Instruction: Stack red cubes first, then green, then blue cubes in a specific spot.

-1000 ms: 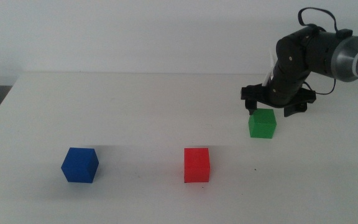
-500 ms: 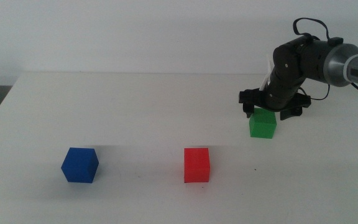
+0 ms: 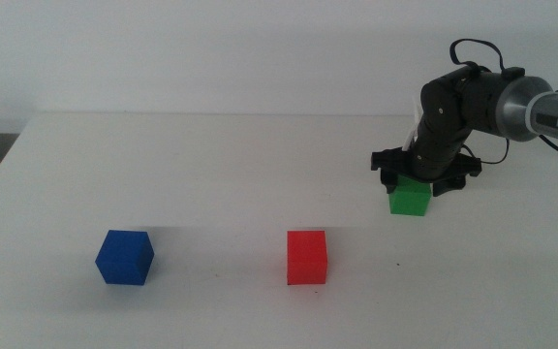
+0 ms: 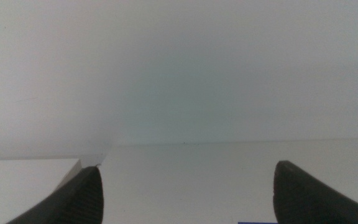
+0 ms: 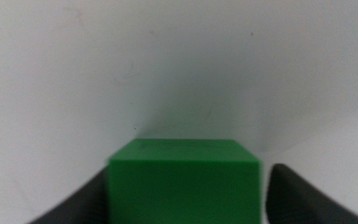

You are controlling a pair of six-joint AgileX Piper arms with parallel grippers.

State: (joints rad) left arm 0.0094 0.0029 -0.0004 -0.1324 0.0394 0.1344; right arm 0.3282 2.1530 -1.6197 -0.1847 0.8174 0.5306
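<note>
Right end effector [image 3: 424, 176], reaching in from the right side of the middle view, lowered over the green cube [image 3: 411, 199] at the far right of the white desk [image 3: 211, 165]. In the right wrist view its two dark jaws stand apart, one on either side of the cube [image 5: 184, 180], the nearer jaw close against one face and a sliver of white desk showing between the other jaw and the opposite face (whether either jaw touches cannot be told). The cube sits flat on the desk. Toward the front centre lies the red cube [image 3: 307, 257], well apart from the green one; farther left, near the front, lies the blue cube [image 3: 124, 257], turned slightly so that one corner faces forward. Left end effector [image 4: 185, 202] waits at the bottom-left corner of the middle view, jaws spread wide over bare desk.
</note>
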